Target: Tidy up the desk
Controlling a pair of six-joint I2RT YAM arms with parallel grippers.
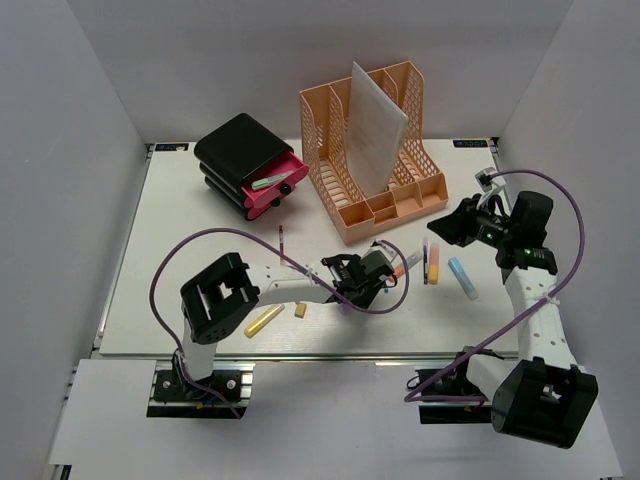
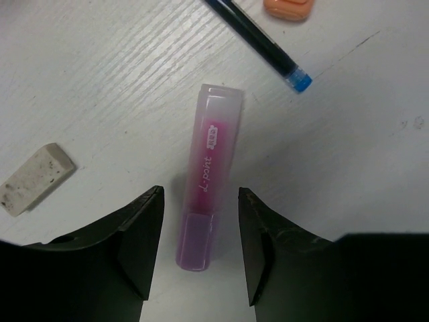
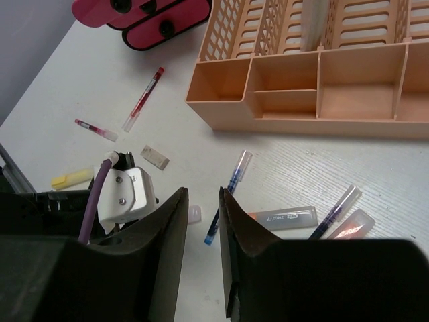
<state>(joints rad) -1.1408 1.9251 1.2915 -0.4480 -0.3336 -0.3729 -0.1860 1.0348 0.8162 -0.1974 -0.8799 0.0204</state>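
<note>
The white desk (image 1: pixel 170 250) holds scattered stationery. My left gripper (image 1: pixel 376 272) is low over the desk's middle and open. In the left wrist view (image 2: pixel 200 201) a pink highlighter (image 2: pixel 206 176) lies on the desk between the jaws, untouched, with a gap on each side. My right gripper (image 1: pixel 448 226) hovers above the desk's right side. In the right wrist view (image 3: pixel 203 201) its jaws stand narrowly apart and hold nothing. A blue pen (image 3: pixel 228 191) and an orange highlighter (image 3: pixel 285 218) lie below it.
An orange file organizer (image 1: pixel 375 160) with a white sheet stands at the back, with a black and pink drawer unit (image 1: pixel 245 162) to its left. A yellow highlighter (image 1: pixel 264 320), an eraser (image 1: pixel 300 310), a red pen (image 1: pixel 283 243), a blue highlighter (image 1: pixel 462 277) and an orange highlighter (image 1: pixel 433 262) lie about.
</note>
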